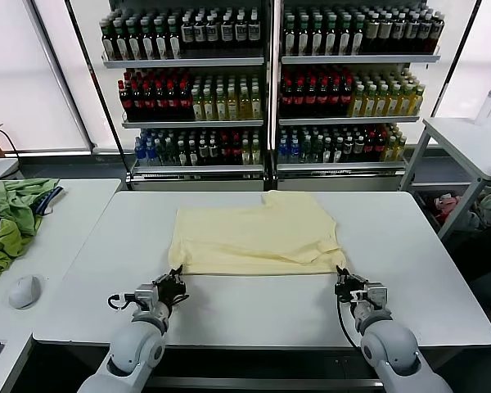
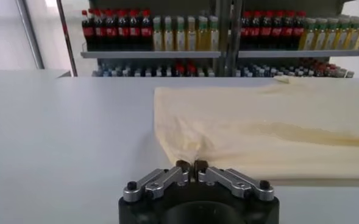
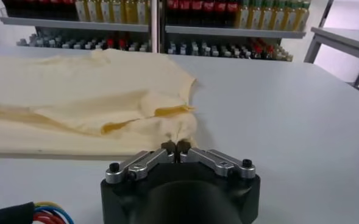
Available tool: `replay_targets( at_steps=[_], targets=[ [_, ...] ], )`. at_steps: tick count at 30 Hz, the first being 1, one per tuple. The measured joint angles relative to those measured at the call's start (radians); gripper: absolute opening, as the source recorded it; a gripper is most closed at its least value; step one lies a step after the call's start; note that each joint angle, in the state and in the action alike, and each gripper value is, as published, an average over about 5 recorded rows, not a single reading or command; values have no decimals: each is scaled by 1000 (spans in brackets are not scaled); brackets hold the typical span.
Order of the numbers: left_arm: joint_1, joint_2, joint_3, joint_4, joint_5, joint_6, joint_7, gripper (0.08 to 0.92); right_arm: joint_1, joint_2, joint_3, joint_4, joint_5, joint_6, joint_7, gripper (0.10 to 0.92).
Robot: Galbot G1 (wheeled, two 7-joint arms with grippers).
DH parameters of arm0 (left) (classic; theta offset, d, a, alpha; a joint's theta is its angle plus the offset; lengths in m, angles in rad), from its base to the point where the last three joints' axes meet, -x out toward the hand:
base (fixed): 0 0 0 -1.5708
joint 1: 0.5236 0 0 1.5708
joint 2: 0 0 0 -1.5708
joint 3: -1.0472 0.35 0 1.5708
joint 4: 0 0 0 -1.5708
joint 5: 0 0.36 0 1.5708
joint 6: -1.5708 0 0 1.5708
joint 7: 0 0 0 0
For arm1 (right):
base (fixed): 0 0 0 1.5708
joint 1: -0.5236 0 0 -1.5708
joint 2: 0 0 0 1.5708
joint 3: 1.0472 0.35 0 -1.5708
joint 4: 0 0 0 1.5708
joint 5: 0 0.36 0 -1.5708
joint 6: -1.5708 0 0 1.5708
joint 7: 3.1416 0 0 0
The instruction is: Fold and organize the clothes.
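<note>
On the side table, a crumpled green garment heap lies. Around the white counter's middle, the left gripper pinches the soft, pale yellow T-shirt's left hem corner, fingers closed; the right gripper likewise clamps its right corner.

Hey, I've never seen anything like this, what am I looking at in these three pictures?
This is a two-armed robot at a white table. The wide picture comes from a camera on its head; the other two come from cameras on its wrists. A pale yellow T-shirt lies partly folded on the table. The left gripper and the right gripper are each pinched shut on the shirt's near edge, at opposite corners. To the left, another table holds a heap of green clothes and a computer mouse. Shelves of bottles stand behind.
</note>
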Motion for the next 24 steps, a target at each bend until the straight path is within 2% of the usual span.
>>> replay_targets(
  at_steps=[17,21,24],
  targets=[
    [330,16,-92,-302,63,34,-12,121,-381,-3,103,298,-149,34,-16,119],
    [395,25,-117,-352,84,45,-11,142,-426,-3,117,339,-177,43,-22,184],
    [433,34,-138,-384,101,59,-8,210,-442,-4,130,366,-190,54,-24,269]
  ],
)
